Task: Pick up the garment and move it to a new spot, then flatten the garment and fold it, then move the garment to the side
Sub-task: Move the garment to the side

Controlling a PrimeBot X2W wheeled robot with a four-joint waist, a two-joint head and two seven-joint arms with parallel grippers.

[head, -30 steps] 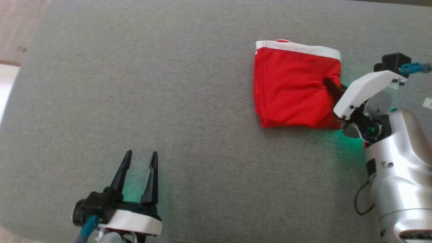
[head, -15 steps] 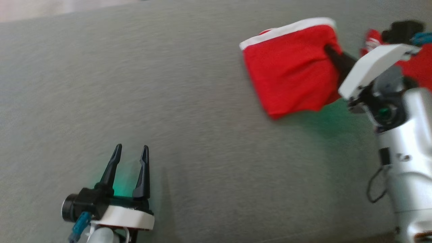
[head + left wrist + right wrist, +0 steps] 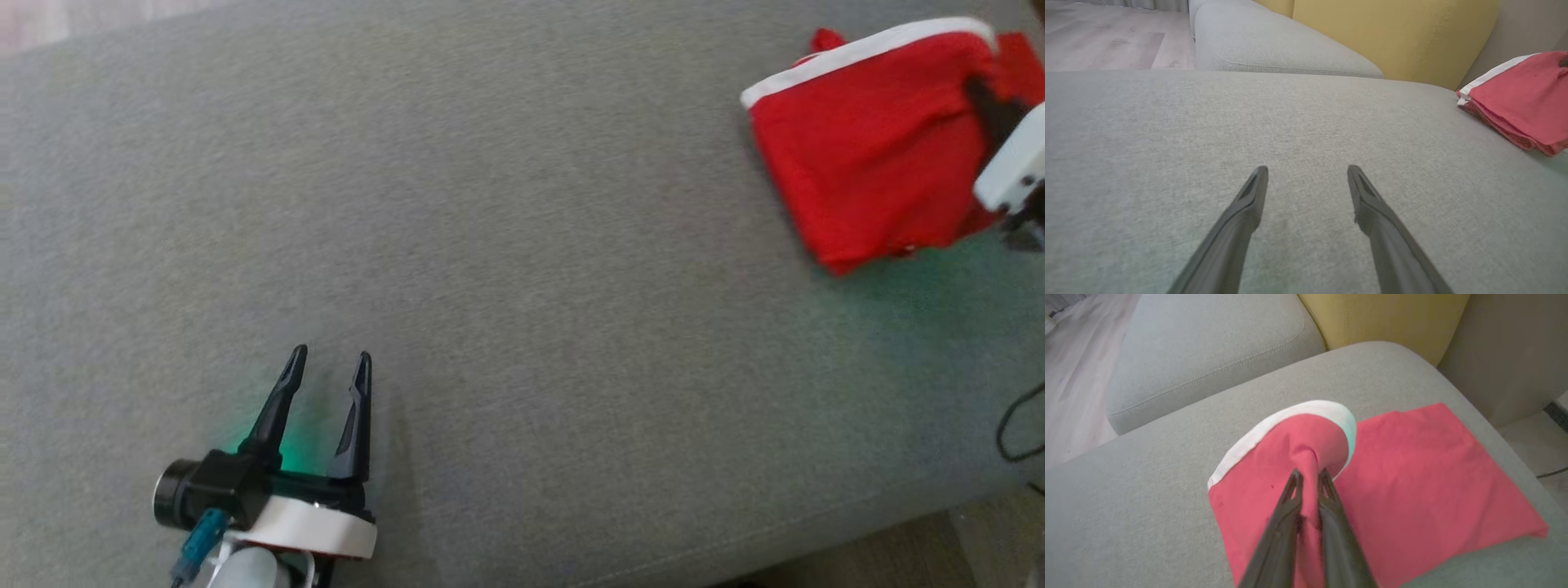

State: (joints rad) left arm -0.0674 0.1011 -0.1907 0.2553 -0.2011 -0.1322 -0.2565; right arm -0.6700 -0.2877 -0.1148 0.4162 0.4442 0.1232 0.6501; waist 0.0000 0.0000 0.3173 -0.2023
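Nearest us, over the near edge of the grey cushion, the left tool rests with its two fingers spread wide and nothing between them. We judge it is kept low and out of the way there, so the other arm has the middle of the cushion to itself.

Toward the cushion's far right corner lies the garment, red with a white band and folded into a thick stack. The right tool is closed on a pinch of the top red cloth just below the white band. The cloth rises to a small peak at the fingertips while the rest sags onto the cushion. We take this as the grip for carrying the folded garment aside. A pinch near the band would let the stack trail behind, but we cannot tell whether it catches every layer, so the fold may slip open.

On the cushion's right end, a second red cloth lies flat. It meets the garment's edge, though we cannot tell if it runs under it. It takes up much of that end and could drag along with the garment.

A black cable loops off the cushion's near right corner. Beyond the cushion's far edge stand a yellow backrest and another grey seat, with wooden floor past them.
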